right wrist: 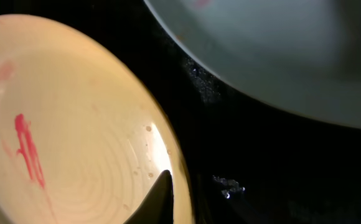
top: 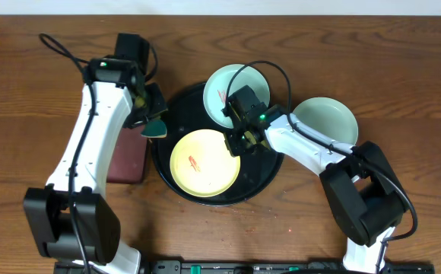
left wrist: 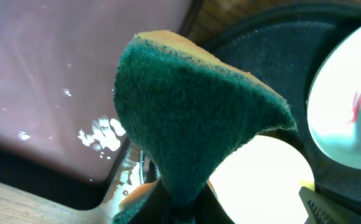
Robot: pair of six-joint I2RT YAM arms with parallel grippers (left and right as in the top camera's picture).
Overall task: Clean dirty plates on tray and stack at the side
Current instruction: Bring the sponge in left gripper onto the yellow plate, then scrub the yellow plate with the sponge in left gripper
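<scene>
The overhead camera looks straight down on the whole bench (top: 15, 114), with the tray (top: 181, 103) at centre. The left wrist camera sits close behind a green sponge (left wrist: 187, 106), looking down at the tray's left rim. The right wrist camera is nearest, just above the yellow plate (right wrist: 75, 124) and an aqua plate (right wrist: 261, 50). All three views share both plates.

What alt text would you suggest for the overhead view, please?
A round black tray holds a pale yellow plate and a pale aqua plate, both smeared red; another aqua plate sits on the table beside it. The left claw grips a green sponge; the right claw is at the yellow plate's rim.
</scene>
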